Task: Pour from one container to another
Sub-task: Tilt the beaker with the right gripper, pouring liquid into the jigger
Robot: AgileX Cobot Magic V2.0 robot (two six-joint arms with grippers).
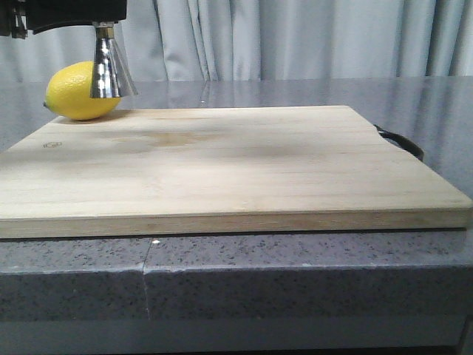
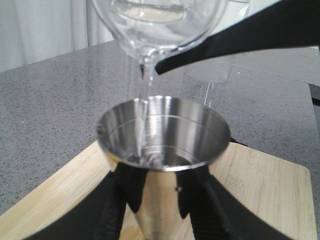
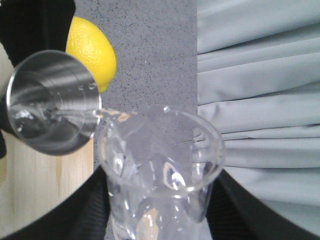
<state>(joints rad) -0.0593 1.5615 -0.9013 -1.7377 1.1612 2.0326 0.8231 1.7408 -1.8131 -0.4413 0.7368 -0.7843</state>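
My left gripper (image 2: 160, 200) is shut on the steel jigger (image 2: 165, 135) and holds it upright in the air. In the front view only the jigger's lower cone (image 1: 111, 70) shows, hanging above the back left corner of the cutting board (image 1: 236, 163). My right gripper (image 3: 160, 210) is shut on the clear glass beaker (image 3: 160, 150), which is tilted with its lip over the jigger's mouth (image 3: 50, 100). A thin stream of clear liquid (image 2: 142, 100) runs from the beaker (image 2: 155, 25) into the jigger's upper cup, where some liquid sits at the bottom.
A yellow lemon (image 1: 77, 92) lies on the board's back left corner, under the jigger. The board has a dark handle (image 1: 403, 142) at its right end. Grey curtains hang behind the counter.
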